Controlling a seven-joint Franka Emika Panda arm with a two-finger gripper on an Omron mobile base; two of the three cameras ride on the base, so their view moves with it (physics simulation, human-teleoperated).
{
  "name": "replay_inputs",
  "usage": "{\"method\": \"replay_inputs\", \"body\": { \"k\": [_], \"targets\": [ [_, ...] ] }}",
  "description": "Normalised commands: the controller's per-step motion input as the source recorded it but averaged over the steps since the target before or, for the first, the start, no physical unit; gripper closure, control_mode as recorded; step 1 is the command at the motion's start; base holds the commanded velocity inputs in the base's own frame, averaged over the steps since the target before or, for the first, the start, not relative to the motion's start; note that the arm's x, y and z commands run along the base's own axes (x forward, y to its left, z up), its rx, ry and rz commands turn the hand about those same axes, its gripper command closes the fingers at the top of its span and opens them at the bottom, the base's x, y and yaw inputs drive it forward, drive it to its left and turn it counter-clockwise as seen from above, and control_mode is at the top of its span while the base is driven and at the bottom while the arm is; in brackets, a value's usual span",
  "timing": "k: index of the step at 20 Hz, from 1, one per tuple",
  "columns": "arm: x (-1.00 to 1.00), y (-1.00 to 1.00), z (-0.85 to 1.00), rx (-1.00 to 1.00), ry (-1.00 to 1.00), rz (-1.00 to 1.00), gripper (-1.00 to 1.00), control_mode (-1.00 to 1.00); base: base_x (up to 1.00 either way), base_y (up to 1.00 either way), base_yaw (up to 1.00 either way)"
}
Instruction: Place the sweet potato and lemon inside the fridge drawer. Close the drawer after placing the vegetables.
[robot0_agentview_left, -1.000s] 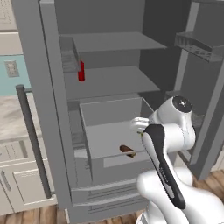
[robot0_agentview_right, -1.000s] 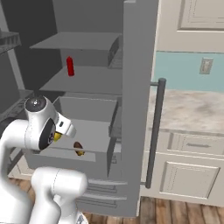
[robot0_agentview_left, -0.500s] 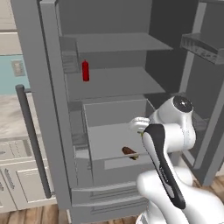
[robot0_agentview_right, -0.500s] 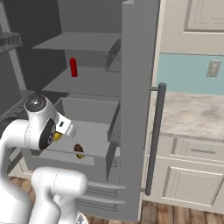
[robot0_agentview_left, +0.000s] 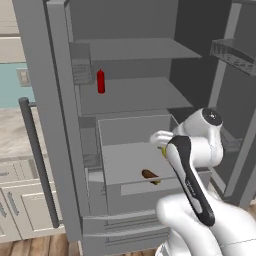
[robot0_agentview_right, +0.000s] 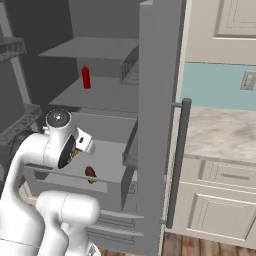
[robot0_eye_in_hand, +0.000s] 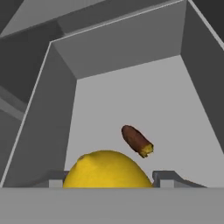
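1. My gripper (robot0_eye_in_hand: 105, 186) is closed on the lemon (robot0_eye_in_hand: 107, 169), which sits between the 2 finger tips at the bottom of the hand view.
2. The relation that matters: the lemon hangs above the open drawer (robot0_eye_in_hand: 131, 52), near its front wall. The bin floor lies straight ahead of my fingers, so I judge the release only needs a short drop.
3. The sweet potato (robot0_eye_in_hand: 137, 141) already lies on the drawer floor, just beyond the lemon and slightly to the right in the hand view. Its long axis runs diagonally, one end toward the upper left and the cut orange end toward the lower right.
4. Plenty of bare grey floor remains on both sides of the potato, so the lemon should land apart from it.
5. From the left base view, the drawer (robot0_agentview_left: 135, 165) is pulled out below the fridge shelves, with the potato (robot0_agentview_left: 150, 176) near its front.
6. A red bottle (robot0_agentview_left: 101, 81) stands on the shelf above, well apart from my work.
7. The drawer is not yet closed; that step is left.
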Motion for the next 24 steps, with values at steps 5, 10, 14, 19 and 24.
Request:
{"method": "replay_inputs", "body": {
  "k": [5,10,14,19,24],
  "targets": [
    [0.89,-0.08,-0.17,0.01,0.17,0.11,1.00,-1.00,0.00,0.00,0.00],
    [0.82,0.10,-0.45,-0.03,0.25,0.03,1.00,-1.00,0.00,0.00,0.00],
    [0.63,0.11,-0.75,-0.11,0.21,0.00,1.00,-1.00,0.00,0.00,0.00],
    [0.49,0.08,-0.64,-0.07,0.18,0.00,1.00,-1.00,0.00,0.00,0.00],
    [0.32,0.05,-0.47,-0.02,0.10,0.00,1.00,-1.00,0.00,0.00,0.00]
  ]
}}
